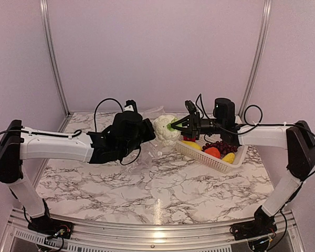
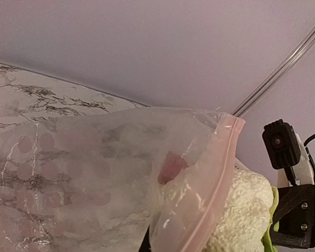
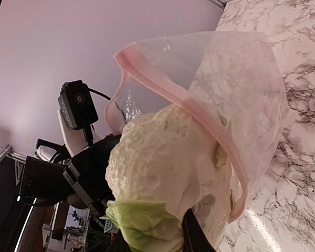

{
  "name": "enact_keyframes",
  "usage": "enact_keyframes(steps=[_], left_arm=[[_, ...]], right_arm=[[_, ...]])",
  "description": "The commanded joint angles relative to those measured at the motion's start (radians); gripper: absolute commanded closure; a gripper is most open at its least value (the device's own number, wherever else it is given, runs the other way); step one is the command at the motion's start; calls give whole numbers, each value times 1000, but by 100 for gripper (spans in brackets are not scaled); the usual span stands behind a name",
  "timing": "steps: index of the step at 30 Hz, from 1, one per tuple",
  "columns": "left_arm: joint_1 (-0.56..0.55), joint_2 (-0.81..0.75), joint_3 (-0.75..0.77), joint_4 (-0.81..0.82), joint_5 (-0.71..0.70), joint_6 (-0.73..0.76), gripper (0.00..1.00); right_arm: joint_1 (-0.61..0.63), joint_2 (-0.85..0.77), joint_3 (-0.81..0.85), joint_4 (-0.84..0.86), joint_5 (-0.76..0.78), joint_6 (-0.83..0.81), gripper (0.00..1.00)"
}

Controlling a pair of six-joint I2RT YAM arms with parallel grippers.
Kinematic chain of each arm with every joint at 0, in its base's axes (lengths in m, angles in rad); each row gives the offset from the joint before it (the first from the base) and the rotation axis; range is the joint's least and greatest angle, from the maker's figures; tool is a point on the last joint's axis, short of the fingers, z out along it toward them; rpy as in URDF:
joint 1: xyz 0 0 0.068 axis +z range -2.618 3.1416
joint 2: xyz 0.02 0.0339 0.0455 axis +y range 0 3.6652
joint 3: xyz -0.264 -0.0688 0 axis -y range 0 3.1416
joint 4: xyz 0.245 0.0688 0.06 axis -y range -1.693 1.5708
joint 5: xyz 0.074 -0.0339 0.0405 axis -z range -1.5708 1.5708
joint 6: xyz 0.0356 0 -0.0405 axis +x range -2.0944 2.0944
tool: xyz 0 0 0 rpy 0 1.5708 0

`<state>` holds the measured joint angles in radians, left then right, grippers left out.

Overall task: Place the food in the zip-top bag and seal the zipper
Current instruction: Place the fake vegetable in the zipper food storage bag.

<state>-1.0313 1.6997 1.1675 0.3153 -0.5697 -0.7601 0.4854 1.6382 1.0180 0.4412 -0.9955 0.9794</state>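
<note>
Right jaws pinch cauliflower point(image 1: 166, 129) by green leaves, white head pointing left. Zip-top bag point(image 2: 94, 173) mouth faces it, pink zipper point(image 3: 199, 113) rim lapping head. Left jaws pressed together, seemingly on bag edge, contact hidden. You feed leftward, head first.

The near half of the table point(image 1: 121, 184), from eight o'clock round to five, is bare marble, open to pass over. Across the middle the left gripper point(image 1: 146, 132) and right gripper point(image 1: 174, 126) meet and bar the way, with the cauliflower point(image 1: 165, 129) filling most of the mouth of the bag point(image 3: 241, 84). The basket point(image 1: 210, 160) blocks three o'clock. At twelve a free strip runs to the wall, between posts point(image 1: 51, 58) at eleven and one.
</note>
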Motion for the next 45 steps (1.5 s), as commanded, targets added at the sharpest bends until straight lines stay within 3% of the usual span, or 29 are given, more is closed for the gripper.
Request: enact_keyframes(steps=[1, 10, 14, 19, 20, 22, 25, 29, 30, 33, 34, 36, 45], left_arm=[[-13, 8, 82, -62, -47, -44, 100], [-16, 100, 141, 61, 161, 50, 100], [-28, 119, 184, 55, 203, 93, 100], [-32, 133, 215, 14, 231, 82, 100], [-32, 132, 210, 18, 231, 79, 100], [-32, 126, 197, 24, 230, 68, 100], [-32, 120, 193, 3, 223, 44, 100], [-32, 136, 203, -29, 268, 28, 100], [-32, 142, 207, -35, 279, 25, 100], [-32, 157, 208, -42, 300, 3, 100], [-30, 158, 206, -42, 300, -4, 100], [-24, 152, 192, -42, 297, -34, 100], [87, 148, -8, 223, 453, -329, 100]], right_arm=[[-6, 10, 16, -114, 59, -52, 100], [49, 70, 35, 45, -64, 72, 100], [62, 78, 112, -151, 17, -65, 100], [53, 52, 103, -174, 119, -68, 100], [49, 49, 97, -165, 127, -61, 93], [40, 48, 70, -113, 111, -19, 87], [12, 53, -4, 167, 35, 138, 82], [-9, 40, 32, 139, 12, 116, 84], [-7, 35, 29, 147, 8, 121, 79], [-1, 15, 0, 177, 16, 148, 37], [1, 7, -6, 171, 18, 137, 29], [-1, -7, 0, 102, 25, 87, 23], [-18, -93, 66, -160, 108, -136, 18]])
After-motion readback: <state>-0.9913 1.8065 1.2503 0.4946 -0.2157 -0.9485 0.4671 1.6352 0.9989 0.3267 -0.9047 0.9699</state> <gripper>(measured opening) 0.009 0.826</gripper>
